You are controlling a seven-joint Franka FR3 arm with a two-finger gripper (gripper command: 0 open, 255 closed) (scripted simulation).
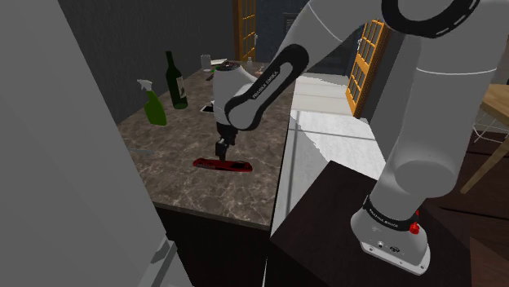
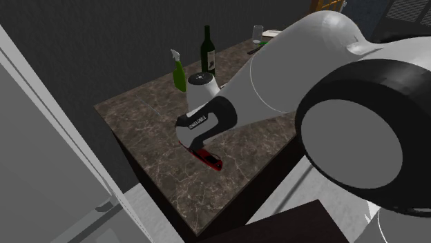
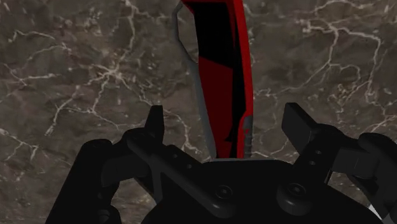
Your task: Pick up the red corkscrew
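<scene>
- On the dark veined tabletop (image 1: 204, 196), the red corkscrew (image 1: 222, 165) lies flat, toward the edge on my stand's side.
- Its body is red with black panels.
- My pincer (image 1: 222, 149) hangs directly above it, pointing down.
- Wrist view: my 2 fingers (image 3: 299, 127) stand spread, 1 on each side of the red corkscrew. Neither touches it.
- 1 green spray bottle (image 1: 152, 103) and 1 dark wine bottle (image 1: 175, 81) stand upright, side by side, well beyond the pincer.
</scene>
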